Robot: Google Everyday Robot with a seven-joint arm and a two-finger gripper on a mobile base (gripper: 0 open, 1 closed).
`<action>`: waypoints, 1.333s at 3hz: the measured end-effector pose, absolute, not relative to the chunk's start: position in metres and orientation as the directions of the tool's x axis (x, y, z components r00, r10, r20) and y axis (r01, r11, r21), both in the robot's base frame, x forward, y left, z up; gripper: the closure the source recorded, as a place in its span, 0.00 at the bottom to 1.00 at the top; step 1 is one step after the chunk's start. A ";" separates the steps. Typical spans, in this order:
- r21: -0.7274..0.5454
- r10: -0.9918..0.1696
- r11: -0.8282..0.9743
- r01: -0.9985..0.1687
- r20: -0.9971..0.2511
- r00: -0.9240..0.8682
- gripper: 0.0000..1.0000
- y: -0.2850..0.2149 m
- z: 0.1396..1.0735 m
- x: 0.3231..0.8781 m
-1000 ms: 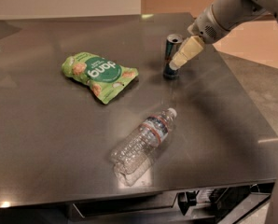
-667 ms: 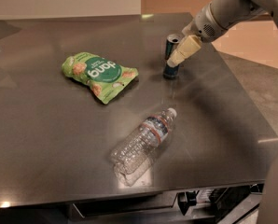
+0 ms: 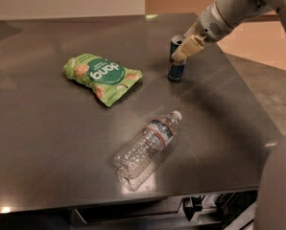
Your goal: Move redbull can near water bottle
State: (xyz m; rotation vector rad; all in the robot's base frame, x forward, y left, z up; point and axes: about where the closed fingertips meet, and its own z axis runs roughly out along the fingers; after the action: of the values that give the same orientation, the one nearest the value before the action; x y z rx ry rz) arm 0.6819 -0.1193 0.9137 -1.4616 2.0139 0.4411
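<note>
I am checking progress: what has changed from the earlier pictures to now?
The gripper crept slightly up and left in the view, at the upright redbull can. The can, the lying water bottle and the green snack bag stayed where they were.

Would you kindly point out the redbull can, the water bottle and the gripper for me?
redbull can (image 3: 176,71), camera view, on its blue lower body.
water bottle (image 3: 142,149), camera view, on its clear crinkled body.
gripper (image 3: 181,51), camera view, on its cream tip at the can's top.
</note>
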 end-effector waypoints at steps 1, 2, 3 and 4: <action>-0.034 -0.739 0.260 -0.965 -0.650 -0.176 0.85 -0.105 0.920 0.657; 0.009 -0.734 0.155 -0.988 -0.669 -0.121 1.00 -0.085 0.931 0.618; -0.027 -0.753 0.075 -0.997 -0.657 -0.039 1.00 -0.069 0.942 0.578; -0.062 -0.769 0.020 -0.998 -0.639 0.025 1.00 -0.056 0.940 0.548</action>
State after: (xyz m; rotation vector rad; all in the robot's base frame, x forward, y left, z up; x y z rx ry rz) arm 0.5477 -0.0563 0.9396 -1.8000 1.7947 0.5871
